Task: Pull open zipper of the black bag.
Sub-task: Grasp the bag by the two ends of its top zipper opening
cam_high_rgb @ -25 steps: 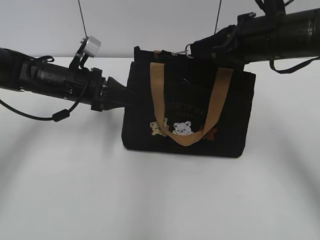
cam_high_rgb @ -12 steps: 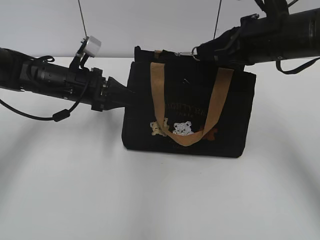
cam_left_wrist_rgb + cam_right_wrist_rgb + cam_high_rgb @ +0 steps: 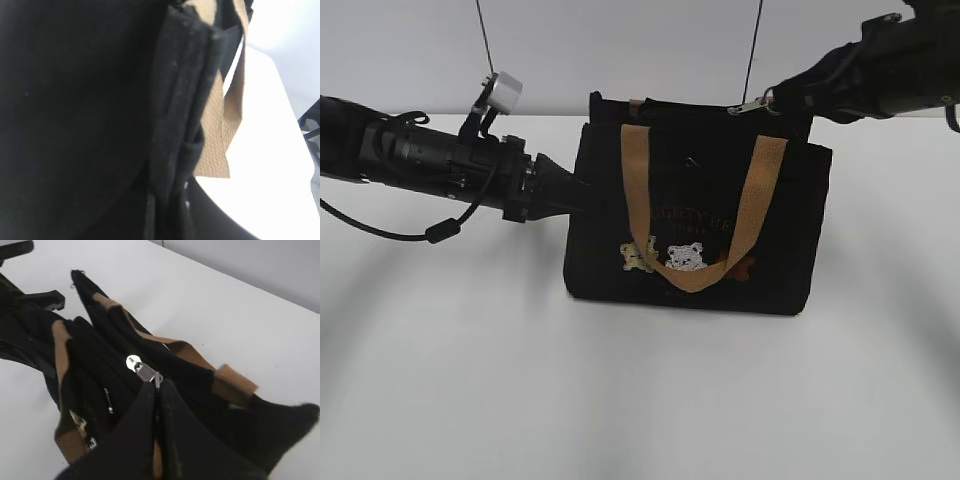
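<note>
The zipper (image 3: pixel 748 107) pull is now seen near the right end of the black bag's (image 3: pixel 700 225) top edge, carried rightward from mid-span a second ago. It is pinched in the closed right gripper (image 3: pixel 782 97). The bag's left side is clamped by the left gripper (image 3: pixel 570 192). Opening is judged nearly complete.

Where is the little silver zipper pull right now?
The zipper pull sits atop the black bag, near its right end in the exterior view, pinched in the right gripper.
</note>
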